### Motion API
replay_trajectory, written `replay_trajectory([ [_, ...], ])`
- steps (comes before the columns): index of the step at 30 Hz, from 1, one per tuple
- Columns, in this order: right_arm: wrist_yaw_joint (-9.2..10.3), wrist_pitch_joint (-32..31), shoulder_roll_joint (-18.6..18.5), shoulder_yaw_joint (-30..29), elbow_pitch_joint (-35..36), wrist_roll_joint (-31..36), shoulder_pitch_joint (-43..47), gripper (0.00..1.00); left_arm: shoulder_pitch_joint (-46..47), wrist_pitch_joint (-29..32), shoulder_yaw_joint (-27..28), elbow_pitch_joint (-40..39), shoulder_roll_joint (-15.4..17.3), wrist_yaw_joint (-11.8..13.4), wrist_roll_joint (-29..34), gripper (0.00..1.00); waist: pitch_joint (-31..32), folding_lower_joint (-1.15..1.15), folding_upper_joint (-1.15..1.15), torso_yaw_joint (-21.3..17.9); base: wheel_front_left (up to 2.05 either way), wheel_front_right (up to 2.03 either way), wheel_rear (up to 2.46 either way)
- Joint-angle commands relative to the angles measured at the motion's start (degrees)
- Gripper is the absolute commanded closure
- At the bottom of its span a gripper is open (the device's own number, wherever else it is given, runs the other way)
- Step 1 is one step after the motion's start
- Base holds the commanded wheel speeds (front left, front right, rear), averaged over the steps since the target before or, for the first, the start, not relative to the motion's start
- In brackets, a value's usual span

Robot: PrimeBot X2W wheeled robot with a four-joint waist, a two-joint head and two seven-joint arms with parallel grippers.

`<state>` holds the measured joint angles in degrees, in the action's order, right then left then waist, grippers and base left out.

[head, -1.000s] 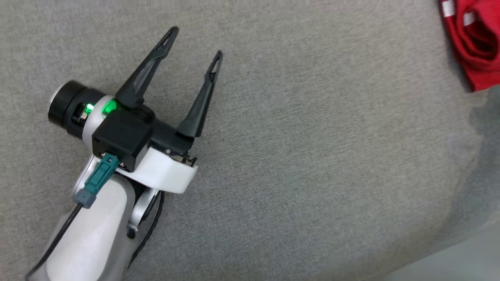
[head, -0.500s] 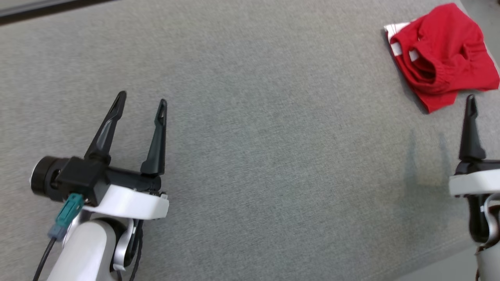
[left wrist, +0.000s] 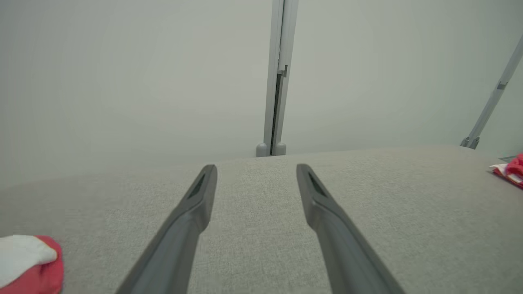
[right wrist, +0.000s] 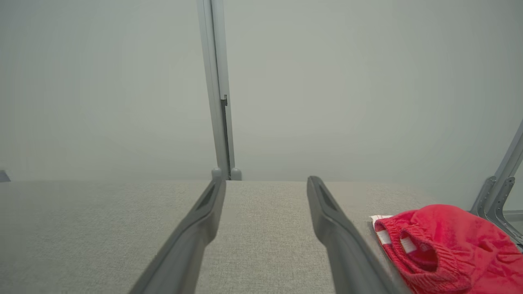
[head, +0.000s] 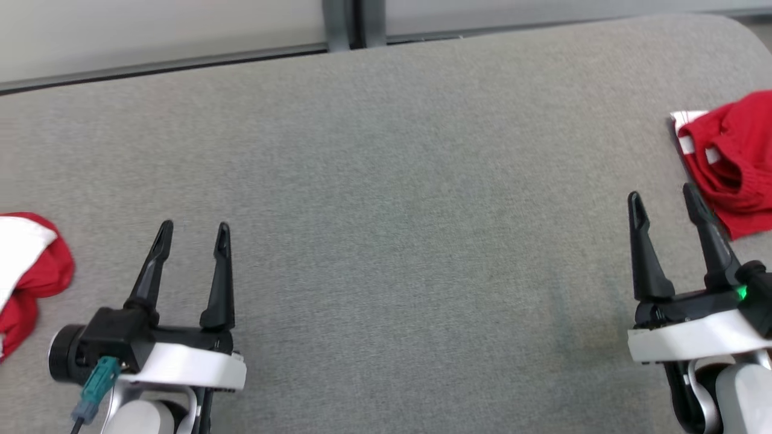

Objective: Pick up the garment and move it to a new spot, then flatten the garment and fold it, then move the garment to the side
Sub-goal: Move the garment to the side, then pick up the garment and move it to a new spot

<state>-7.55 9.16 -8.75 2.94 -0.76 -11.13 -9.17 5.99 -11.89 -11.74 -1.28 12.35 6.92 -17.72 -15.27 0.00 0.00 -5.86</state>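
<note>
- Before me, the bench (head: 386,181), covered in grey woven fabric.
- Near its right edge lies a red garment (head: 733,160) (a white band showing).
- Far to my left lies a red-and-white cloth (head: 27,271).

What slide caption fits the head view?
Open left gripper and open right gripper hover empty over grey table, red-and-white garment at left edge, red garment at right edge.

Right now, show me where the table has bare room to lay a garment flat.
Free: the middle of the grey table, between the left gripper and the right gripper, back to the far edge. Crowded: the right edge, where the red garment lies by the right gripper, and the left edge, with a red-and-white garment.
</note>
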Motion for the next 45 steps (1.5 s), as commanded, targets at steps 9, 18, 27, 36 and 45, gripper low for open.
replay_trajectory([
  [9, 0.12, -4.1, 0.3, -1.1, 2.6, -0.5, 7.2, 0.0, -5.9, -1.1, 1.1, 1.1, 0.5, 1.4, -1.2, 0.0, 7.5, 0.0, 0.0, 4.6, 0.0, 0.0, 0.0],
  [18, 0.12, -6.7, 1.0, -1.4, 4.0, -0.3, 12.9, 0.0, -10.3, -0.2, 1.2, 1.0, 1.2, 1.9, -2.0, 0.0, 11.9, 0.0, 0.0, 5.3, 0.0, 0.0, 0.0],
  [27, 0.12, -8.3, 1.5, -1.9, 5.6, 0.1, 16.3, 0.0, -13.7, 1.1, 1.1, 0.3, 1.8, 2.7, -2.5, 0.0, 15.4, 0.0, 0.0, 5.1, 0.0, 0.0, 0.0],
  [36, 0.12, -8.9, 1.3, -1.9, 6.4, 0.1, 16.5, 0.0, -14.2, 2.1, 0.8, -0.7, 2.1, 3.3, -2.7, 0.0, 15.8, 0.0, 0.0, 4.9, 0.0, 0.0, 0.0],
  [45, 0.12, -9.0, 1.0, -1.4, 6.4, -0.1, 16.1, 0.0, -14.2, 2.6, 0.3, -1.3, 1.9, 4.1, -2.8, 0.0, 15.9, 0.0, 0.0, 5.0, 0.0, 0.0, 0.0],
])
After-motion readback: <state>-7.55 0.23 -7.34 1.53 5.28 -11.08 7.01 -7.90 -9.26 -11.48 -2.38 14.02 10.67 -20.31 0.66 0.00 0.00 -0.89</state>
